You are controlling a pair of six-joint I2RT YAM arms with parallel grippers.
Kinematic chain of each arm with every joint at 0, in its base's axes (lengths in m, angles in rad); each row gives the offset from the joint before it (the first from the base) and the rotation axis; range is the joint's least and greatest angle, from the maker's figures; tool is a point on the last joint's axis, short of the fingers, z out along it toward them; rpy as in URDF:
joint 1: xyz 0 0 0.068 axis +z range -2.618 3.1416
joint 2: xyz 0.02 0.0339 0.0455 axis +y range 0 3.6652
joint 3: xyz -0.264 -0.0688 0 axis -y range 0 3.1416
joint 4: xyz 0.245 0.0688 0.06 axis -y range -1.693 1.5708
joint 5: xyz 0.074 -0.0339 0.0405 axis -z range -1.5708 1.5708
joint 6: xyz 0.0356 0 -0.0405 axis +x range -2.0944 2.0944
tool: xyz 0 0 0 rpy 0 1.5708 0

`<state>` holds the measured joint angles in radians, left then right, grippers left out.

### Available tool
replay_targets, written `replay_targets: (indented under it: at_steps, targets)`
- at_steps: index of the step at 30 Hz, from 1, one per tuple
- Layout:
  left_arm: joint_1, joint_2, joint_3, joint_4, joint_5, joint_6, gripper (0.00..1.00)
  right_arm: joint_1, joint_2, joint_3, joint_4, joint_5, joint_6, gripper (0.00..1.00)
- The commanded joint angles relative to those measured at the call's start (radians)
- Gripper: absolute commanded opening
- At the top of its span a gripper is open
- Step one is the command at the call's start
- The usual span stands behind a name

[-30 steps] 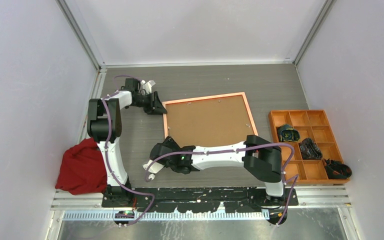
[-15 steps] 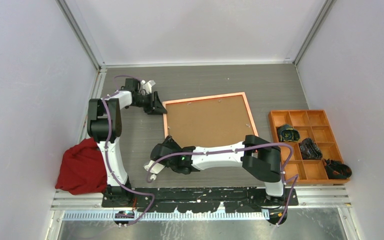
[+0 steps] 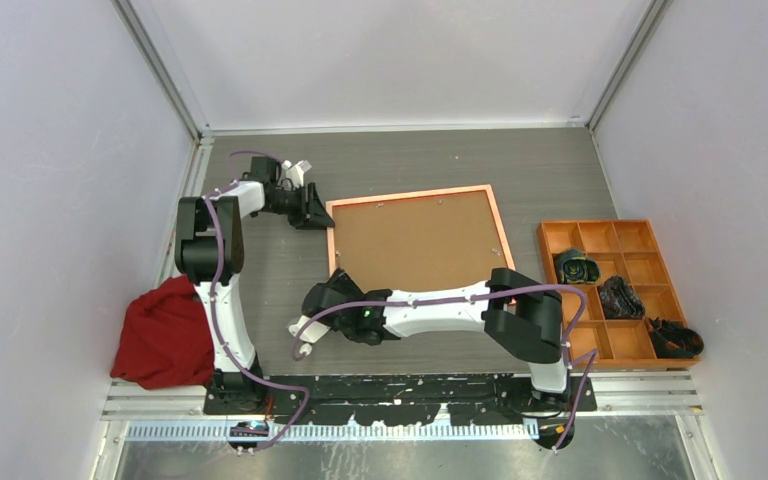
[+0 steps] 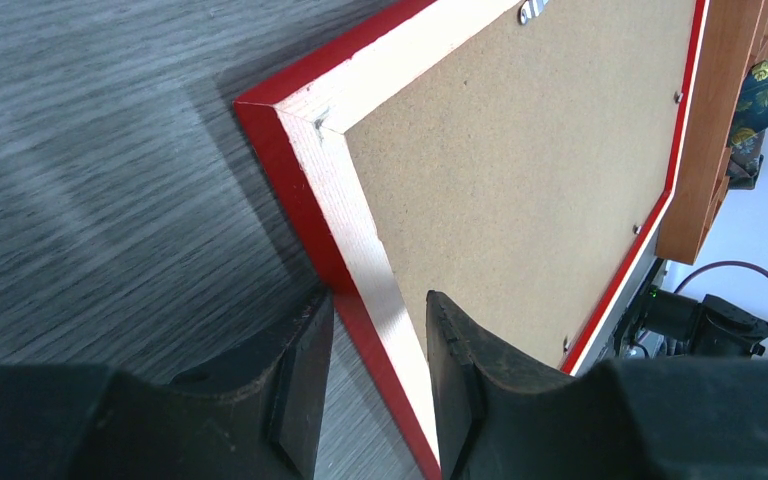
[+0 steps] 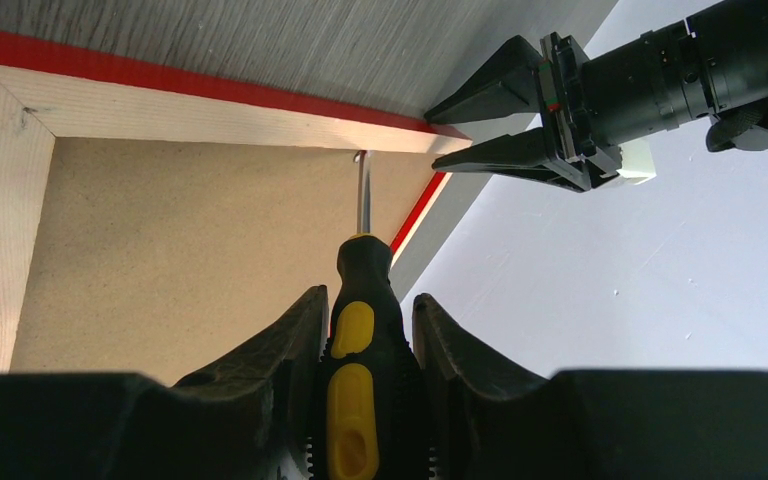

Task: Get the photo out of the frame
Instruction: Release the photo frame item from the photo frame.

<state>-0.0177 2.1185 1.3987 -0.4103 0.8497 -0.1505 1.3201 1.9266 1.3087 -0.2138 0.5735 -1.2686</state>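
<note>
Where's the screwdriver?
Right wrist view: the screwdriver is clamped in the right gripper, its tip reaching the frame's wooden back rim, over the brown backing board.

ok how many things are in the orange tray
3 in the orange tray: a dark green bundle in the left column, a dark one in the middle, a black one at the near right corner. Other compartments look empty.

There is one red frame with one brown board in it, one screwdriver, one red cloth, and one orange tray holding three small dark things.
</note>
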Motion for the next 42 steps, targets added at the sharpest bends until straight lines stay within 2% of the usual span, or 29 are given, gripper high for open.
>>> replay_targets:
  at_steps: [1, 42]
  targets:
    - [-0.004, 0.023, 0.011, -0.033, -0.014, 0.015, 0.41, -0.008, -0.015, 0.003, 0.004, -0.005, 0.032, 0.01]
    - [-0.004, 0.031, 0.017, -0.036, -0.011, 0.012, 0.41, -0.021, 0.019, 0.112, -0.121, -0.027, 0.158, 0.01]
